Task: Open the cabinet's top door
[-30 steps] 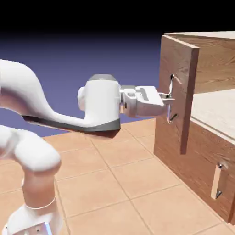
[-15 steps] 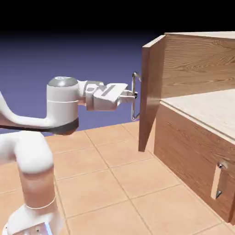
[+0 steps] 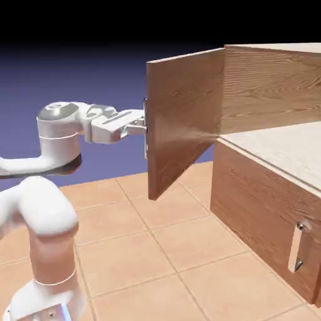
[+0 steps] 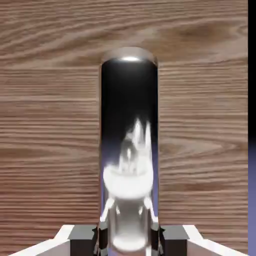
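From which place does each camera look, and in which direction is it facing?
Exterior view: beside the robot, facing the cabinet; the white arm shows at the left.
Hand view: on the hand, looking along the jaws at the handle; finger tips show at the bottom edge.
Both share the top door and its handle.

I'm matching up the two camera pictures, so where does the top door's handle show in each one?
Exterior view: the handle is a thin upright bar at the door's free edge, left of the picture's middle, partly hidden by that edge.
Hand view: it is the wide shiny bar running from above the middle down to the bottom edge, between the tool's tips.
Shared landmark: the top door, brown wood grain, behind the bar in the hand view.
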### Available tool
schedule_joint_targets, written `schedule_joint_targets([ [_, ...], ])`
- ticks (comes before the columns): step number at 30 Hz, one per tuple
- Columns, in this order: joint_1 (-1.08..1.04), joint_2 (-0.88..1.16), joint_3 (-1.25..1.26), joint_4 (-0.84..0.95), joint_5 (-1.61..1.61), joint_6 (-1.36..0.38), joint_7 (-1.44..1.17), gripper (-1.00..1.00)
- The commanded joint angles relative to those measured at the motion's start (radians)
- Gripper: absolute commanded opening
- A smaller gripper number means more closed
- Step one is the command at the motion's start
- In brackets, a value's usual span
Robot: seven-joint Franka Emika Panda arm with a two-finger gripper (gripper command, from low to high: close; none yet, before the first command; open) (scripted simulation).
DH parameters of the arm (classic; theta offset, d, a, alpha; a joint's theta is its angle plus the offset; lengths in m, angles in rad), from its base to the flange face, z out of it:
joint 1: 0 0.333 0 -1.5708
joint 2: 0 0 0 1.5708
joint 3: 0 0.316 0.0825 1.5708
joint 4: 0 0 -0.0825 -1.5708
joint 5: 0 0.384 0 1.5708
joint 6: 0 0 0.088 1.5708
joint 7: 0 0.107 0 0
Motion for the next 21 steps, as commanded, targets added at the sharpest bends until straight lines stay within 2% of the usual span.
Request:
schedule_joint_targets([
  [1, 0.007, 0.008, 0.036, 0.011, 0.036, -0.031, 0.000, -1.00],
  [10, -0.032, 0.144, 0.363, 0.200, 0.331, -0.315, 0.024, -1.00],
  [21, -0.331, 0.289, 0.697, 0.593, 0.567, -0.650, 0.036, -1.00],
])
